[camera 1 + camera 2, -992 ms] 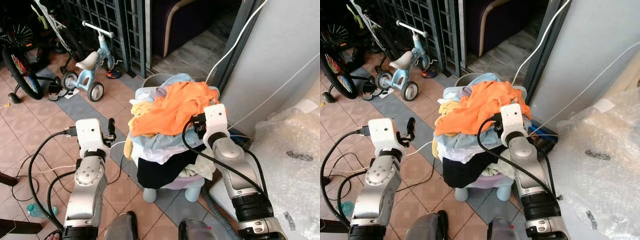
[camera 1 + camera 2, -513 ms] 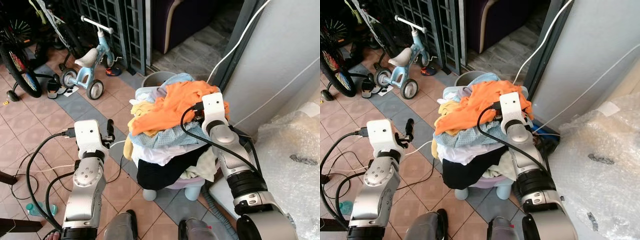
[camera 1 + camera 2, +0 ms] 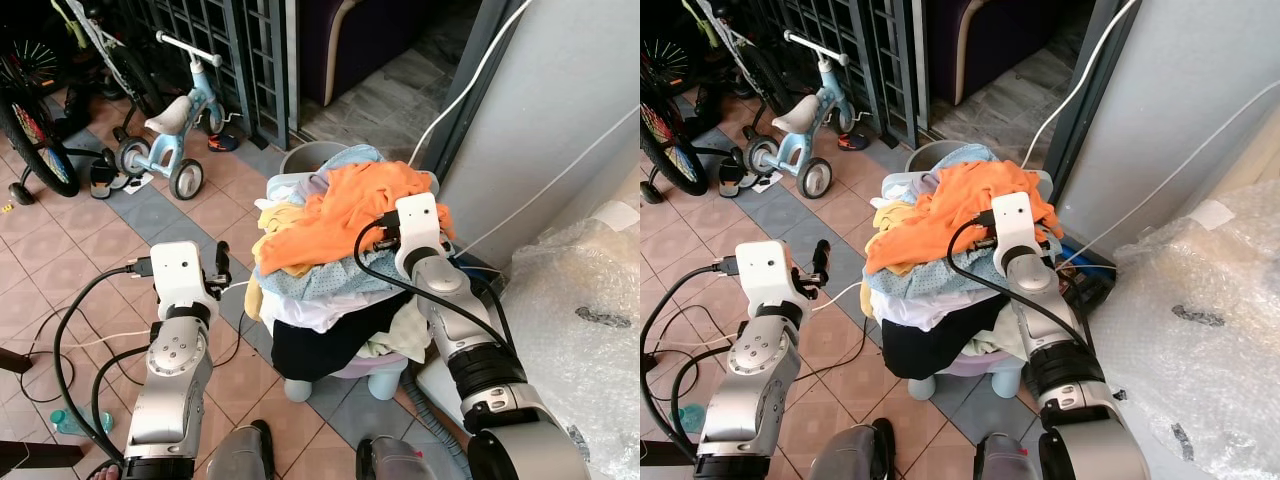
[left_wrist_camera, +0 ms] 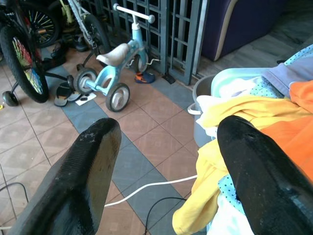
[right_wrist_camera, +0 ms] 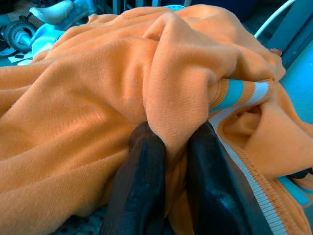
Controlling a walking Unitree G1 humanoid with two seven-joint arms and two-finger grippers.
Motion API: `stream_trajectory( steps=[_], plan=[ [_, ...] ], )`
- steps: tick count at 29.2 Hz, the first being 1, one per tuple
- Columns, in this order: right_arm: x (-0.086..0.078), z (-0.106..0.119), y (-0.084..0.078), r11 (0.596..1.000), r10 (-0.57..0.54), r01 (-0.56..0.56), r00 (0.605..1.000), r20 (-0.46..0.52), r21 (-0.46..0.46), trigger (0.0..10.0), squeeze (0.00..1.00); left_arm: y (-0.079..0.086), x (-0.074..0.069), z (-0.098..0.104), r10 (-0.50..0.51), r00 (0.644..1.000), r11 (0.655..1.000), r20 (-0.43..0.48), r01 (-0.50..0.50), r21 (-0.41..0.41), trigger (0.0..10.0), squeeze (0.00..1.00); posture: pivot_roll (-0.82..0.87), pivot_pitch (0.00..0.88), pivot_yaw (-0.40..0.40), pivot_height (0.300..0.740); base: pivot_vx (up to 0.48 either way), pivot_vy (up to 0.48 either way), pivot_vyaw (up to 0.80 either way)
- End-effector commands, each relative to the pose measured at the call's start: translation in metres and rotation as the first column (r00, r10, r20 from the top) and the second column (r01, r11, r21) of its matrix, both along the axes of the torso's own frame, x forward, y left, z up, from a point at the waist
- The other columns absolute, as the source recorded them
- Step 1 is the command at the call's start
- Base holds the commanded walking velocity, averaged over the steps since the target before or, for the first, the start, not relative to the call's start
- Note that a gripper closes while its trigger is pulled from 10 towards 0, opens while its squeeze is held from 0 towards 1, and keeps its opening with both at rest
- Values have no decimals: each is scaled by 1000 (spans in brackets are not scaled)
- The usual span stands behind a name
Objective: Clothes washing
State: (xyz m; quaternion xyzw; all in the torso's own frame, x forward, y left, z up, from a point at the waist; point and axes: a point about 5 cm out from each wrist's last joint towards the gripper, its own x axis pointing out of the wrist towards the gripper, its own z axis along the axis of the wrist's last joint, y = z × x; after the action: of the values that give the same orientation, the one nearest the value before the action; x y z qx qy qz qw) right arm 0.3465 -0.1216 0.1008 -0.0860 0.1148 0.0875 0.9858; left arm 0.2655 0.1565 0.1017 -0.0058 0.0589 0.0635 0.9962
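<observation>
- Orange garment [image 3: 345, 215] lay on top of a heaped laundry pile [image 3: 325, 290] that overfilled a pale basket [image 3: 980, 362] standing on the tiled floor [image 3: 60, 270], directly ahead of the robot and just beside a grey wall [image 3: 560, 110].
- Garment appeared to be soft knit with a blue-and-white striped cuff or hem [image 5: 244, 105]; judged light, limp and non-slippery, likely to stretch and trail when lifted.
- Right gripper [image 5: 168, 147] sat on the pile's top, and its fingers [image 5: 142, 171] were pinched on a raised fold of the orange fabric.
- A thick fold near the garment's middle, as held, was judged the better hold; a grasp at the cuff alone would probably let the body drag other items off the pile.
- Beneath lay a yellow item [image 4: 234, 110], a blue dotted cloth [image 3: 320, 280], white fabric and a dark piece [image 3: 310, 345]; snagging on these was a possible risk.
- Left gripper [image 4: 166, 161] hovered beside the basket over the floor, its fingers [image 4: 83, 176] spread wide and holding nothing.
- A white cable [image 4: 146, 188] ran across the tiles; a child's tricycle [image 3: 175, 125] and a bicycle [image 3: 40, 130] stood well apart by a dark metal gate [image 3: 250, 50].
- Bubble wrap [image 3: 590, 300] covered something on the robot's right.
</observation>
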Motion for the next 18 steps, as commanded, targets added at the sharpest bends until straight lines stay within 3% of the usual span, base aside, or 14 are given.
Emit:
stream_trajectory(
  steps=[1,6,7,9,13,14,18],
  plan=[
    [-7,-17,6,1000,30,-30,996,-86,8,0,0,0,-2,1,-5,1000,1000,-2,5,8,10000,0,20,157,3,740,0,0,0],
    [-4,-8,10,997,43,-40,998,-35,68,0,0,-3,-2,2,-18,1000,1000,2,18,-4,10000,0,21,154,-2,740,0,0,0],
    [-1,13,10,991,44,-52,997,71,126,0,0,-6,-1,4,-15,1000,1000,13,15,3,10000,0,19,151,-5,740,0,0,0],
    [-1,13,10,991,44,-52,997,71,126,0,0,-6,-1,4,-15,1000,1000,13,15,3,10000,0,19,151,-5,740,0,0,0],
    [1,35,9,984,29,-60,983,179,170,0,0,-11,-1,5,-27,999,1000,22,27,13,10000,0,18,146,-7,740,0,0,0],
    [1,63,2,978,-20,-45,953,303,205,0,0,-13,0,4,-35,999,999,18,34,13,10000,0,9,134,-8,740,-356,0,0],
    [-2,83,-3,977,-42,-43,920,390,208,0,0,-13,0,3,-37,999,999,12,36,10,10000,0,6,132,-6,740,-396,0,0]
  ],
)
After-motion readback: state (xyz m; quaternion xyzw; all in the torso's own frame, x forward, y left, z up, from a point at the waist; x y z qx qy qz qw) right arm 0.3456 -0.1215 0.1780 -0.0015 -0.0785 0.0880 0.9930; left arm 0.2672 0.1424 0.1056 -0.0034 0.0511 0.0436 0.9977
